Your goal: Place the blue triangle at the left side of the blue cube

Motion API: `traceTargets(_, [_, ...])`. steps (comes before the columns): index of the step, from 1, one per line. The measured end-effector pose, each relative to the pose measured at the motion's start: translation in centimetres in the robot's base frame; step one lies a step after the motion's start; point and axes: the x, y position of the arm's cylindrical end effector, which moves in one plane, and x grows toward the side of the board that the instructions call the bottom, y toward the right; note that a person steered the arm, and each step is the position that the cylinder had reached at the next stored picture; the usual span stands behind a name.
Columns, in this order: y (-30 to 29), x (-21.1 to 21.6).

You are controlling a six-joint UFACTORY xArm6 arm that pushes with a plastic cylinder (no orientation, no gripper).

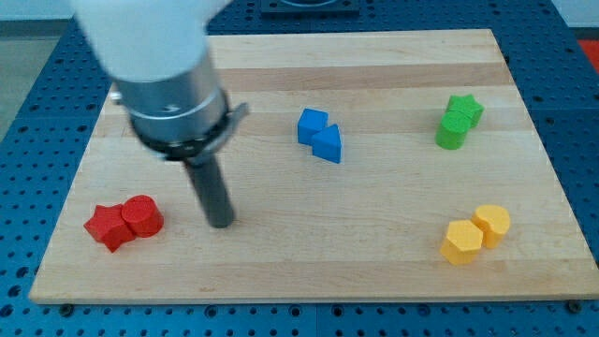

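Note:
The blue cube (311,124) sits near the board's middle, toward the view's top. The blue triangle (328,145) touches it on its lower right side. My tip (220,223) rests on the board well to the view's left and below both blue blocks, apart from them. It stands just right of the red blocks without touching them.
A red star-like block (108,226) and a red cylinder (142,215) lie at the lower left. A green star (465,109) and green cylinder (451,134) lie at the upper right. A yellow hexagon (461,242) and yellow heart (492,223) lie at the lower right. The wooden board (281,271) ends at blue pegboard.

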Motion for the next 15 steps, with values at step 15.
traceTargets(15, [9.2, -6.4])
